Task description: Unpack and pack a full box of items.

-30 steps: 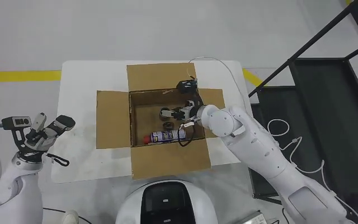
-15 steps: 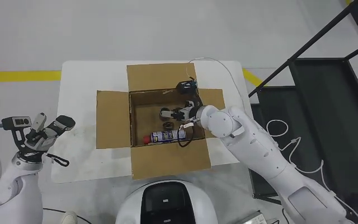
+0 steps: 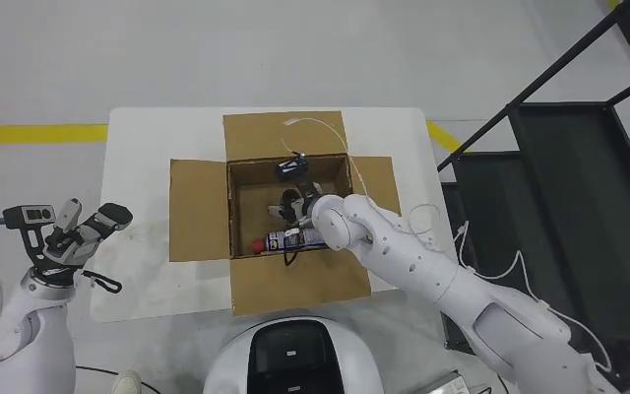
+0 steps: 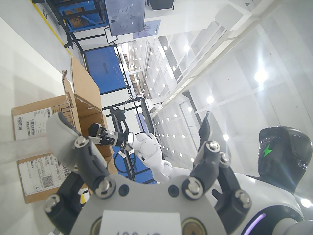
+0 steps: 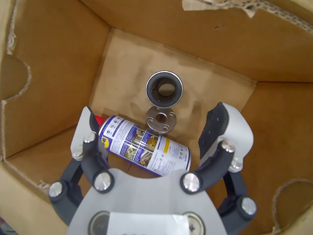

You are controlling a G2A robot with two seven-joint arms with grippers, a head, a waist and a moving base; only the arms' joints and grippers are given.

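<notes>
- currently my right gripper (image 5: 151,111) hangs inside the open cardboard box (image 5: 49,74), its 2 fingers spread wide with nothing held between them.
- below it, 3 things sit on the box floor: a spray can (image 5: 146,147) lying on its side, a round metal flange (image 5: 161,121) just beside the can, and a steel-rimmed bearing (image 5: 164,88) just beyond the flange.
- seen from my right wrist, one finger (image 5: 85,128) covers part of the can's red cap; i cannot tell how far above the can i am.
- the box stands on a white table (image 3: 157,148) with its 4 flaps folded out flat.
- my left gripper (image 3: 94,222) is off the table's left edge, well apart from the box, fingers wide open and empty.
- a thin white cable (image 3: 325,123) arcs over the box's far flap.
</notes>
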